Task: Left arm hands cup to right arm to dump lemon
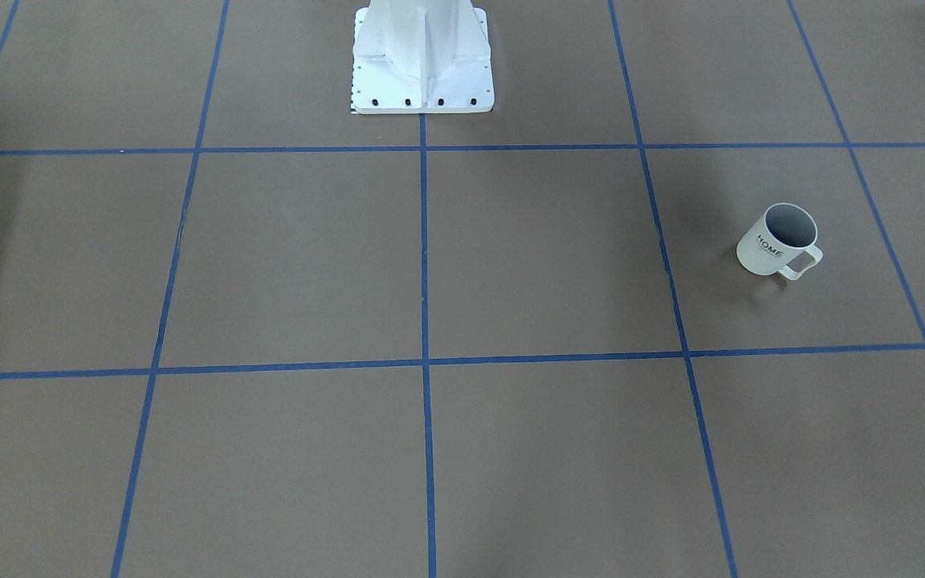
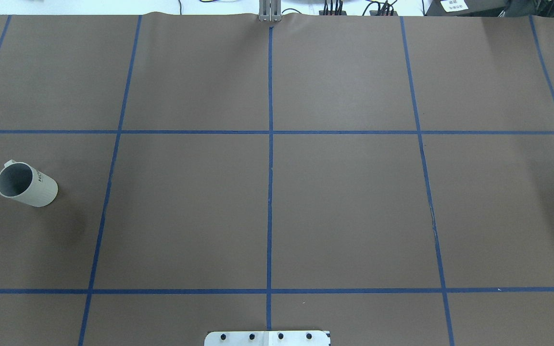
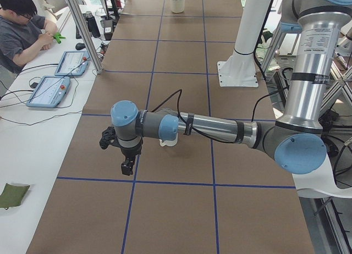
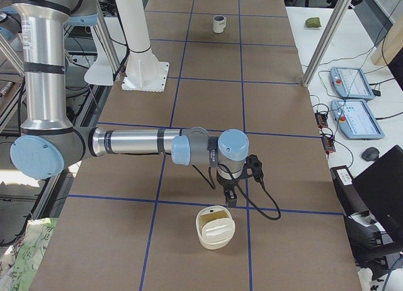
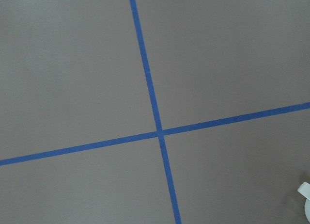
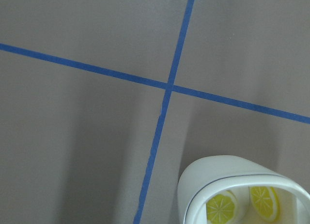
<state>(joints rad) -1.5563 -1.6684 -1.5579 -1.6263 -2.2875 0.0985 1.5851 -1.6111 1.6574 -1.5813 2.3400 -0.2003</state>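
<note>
The cup [image 1: 780, 241], a white mug with a grey inside and "HOME" on its side, stands upright on the robot's left part of the table [image 2: 26, 184]. I see no lemon in it from any view. No arm shows in the overhead or front views. In the exterior left view my left gripper [image 3: 127, 165] hangs above the table near the cup [image 3: 169, 142], which the forearm mostly hides. In the exterior right view my right gripper [image 4: 231, 196] hangs just above a cream tub [image 4: 215, 227]. I cannot tell whether either gripper is open or shut.
The cream tub with lemon-slice pictures inside [image 6: 232, 195] sits at the table's right end. The robot's white base [image 1: 422, 64] stands at the middle of the near edge. Blue tape lines grid the brown table. An operator [image 3: 22, 28] sits at a side desk with tablets.
</note>
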